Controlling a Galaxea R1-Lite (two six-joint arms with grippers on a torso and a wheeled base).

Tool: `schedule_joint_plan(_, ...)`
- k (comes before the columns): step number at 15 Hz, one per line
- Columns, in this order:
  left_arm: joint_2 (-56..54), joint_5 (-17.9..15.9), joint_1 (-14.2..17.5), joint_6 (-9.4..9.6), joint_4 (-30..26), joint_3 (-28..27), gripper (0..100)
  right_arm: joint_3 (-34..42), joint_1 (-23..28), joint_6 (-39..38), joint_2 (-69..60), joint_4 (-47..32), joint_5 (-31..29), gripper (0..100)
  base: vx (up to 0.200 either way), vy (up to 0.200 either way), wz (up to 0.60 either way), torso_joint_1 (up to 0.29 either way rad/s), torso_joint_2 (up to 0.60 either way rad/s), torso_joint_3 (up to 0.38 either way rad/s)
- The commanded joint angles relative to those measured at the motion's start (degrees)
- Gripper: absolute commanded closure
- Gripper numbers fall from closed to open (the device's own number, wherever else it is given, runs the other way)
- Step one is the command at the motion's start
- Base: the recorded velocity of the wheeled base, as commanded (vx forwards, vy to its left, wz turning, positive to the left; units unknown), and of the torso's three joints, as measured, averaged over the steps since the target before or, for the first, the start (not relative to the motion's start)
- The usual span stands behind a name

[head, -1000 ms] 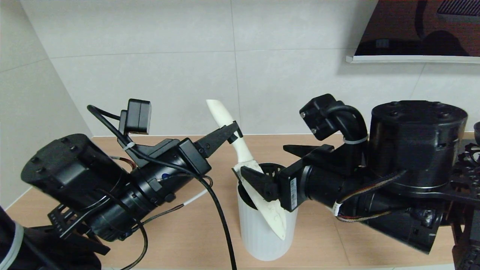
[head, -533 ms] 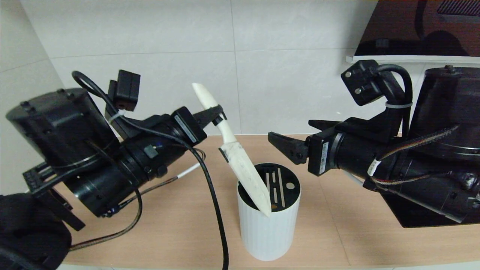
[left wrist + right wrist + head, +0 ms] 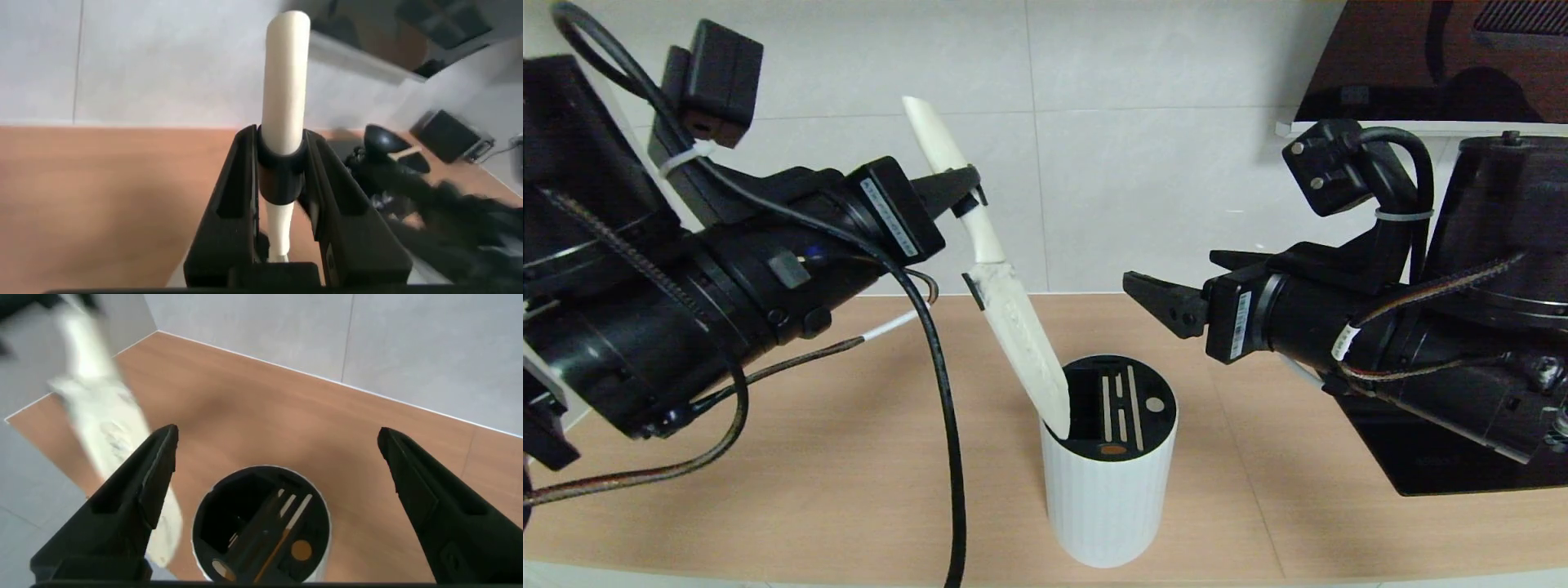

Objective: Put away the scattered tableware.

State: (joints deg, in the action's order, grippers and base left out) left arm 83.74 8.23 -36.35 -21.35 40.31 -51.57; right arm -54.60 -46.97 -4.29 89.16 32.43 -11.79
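Note:
My left gripper (image 3: 966,198) is shut on the cream handle of a white ceramic knife (image 3: 1013,327), held tilted above the counter. The blade points down and its tip sits at the near-left rim of the white knife holder (image 3: 1109,482), whose black slotted top (image 3: 1123,400) faces up. In the left wrist view the handle (image 3: 282,98) stands clamped between the two black fingers (image 3: 237,188). My right gripper (image 3: 1168,302) hangs open, up and to the right of the holder, holding nothing. The right wrist view looks down on the holder (image 3: 261,531), with the knife (image 3: 110,433) blurred beside it.
The holder stands on a wooden counter (image 3: 833,465) backed by a grey tiled wall (image 3: 1094,122). A black cooktop (image 3: 1462,474) lies at the right. A dark hood (image 3: 1429,65) hangs at the upper right. Cables (image 3: 931,384) trail from my left arm.
My left gripper has lifted the knife up and to the left, so the blade tip rose from in front of the holder to its rim. My right gripper stayed open and drew back right.

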Motion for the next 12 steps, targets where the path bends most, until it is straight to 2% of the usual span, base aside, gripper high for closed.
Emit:
schedule_joint_plan(1,0.6,3.7,-1.9,2.98,0.1,-1.4,100,0.1,0.0,0.0,0.2,0.0,-0.1,0,0.0,0.0,0.0,0.0,0.0,0.0)
schedule_joint_plan(2,1.6,7.8,-3.6,5.0,0.1,-2.7,100,0.1,0.1,0.0,0.2,0.0,0.0,0,0.0,0.0,0.0,0.0,0.0,0.0)
schedule_joint_plan(4,3.4,14.4,-6.5,7.37,0.6,-3.8,100,0.2,1.0,0.0,0.2,0.0,0.0,0,0.0,0.0,0.0,0.0,0.0,0.0)
schedule_joint_plan(6,4.2,18.4,-7.9,11.68,1.9,-3.5,100,-0.1,2.5,0.1,0.1,0.0,0.0,0,0.0,0.0,0.0,0.0,0.0,0.0)
schedule_joint_plan(7,4.2,18.4,-7.9,11.68,1.9,-3.5,100,-0.1,2.5,0.1,0.1,0.0,0.0,0,0.0,0.0,0.0,0.0,0.0,0.0)
schedule_joint_plan(8,6.1,23.2,-8.9,13.44,2.0,-3.5,100,-0.1,3.0,0.1,-0.2,0.0,0.1,0,0.0,0.0,0.0,0.0,0.0,0.0)
schedule_joint_plan(9,7.1,25.7,-9.1,14.31,2.0,-3.3,100,-0.1,3.0,0.1,-0.4,0.0,0.1,0,0.0,0.0,0.0,0.0,0.0,0.0)
schedule_joint_plan(11,7.8,26.0,-9.4,16.16,3.5,-3.2,100,-0.1,3.0,0.1,-0.4,0.0,0.1,0,0.0,0.0,0.0,0.0,0.0,0.0)
schedule_joint_plan(12,9.3,27.9,-11.7,18.62,8.1,-3.3,100,-0.1,3.0,0.1,-0.2,0.0,0.1,0,0.0,0.0,0.0,0.0,0.0,0.0)
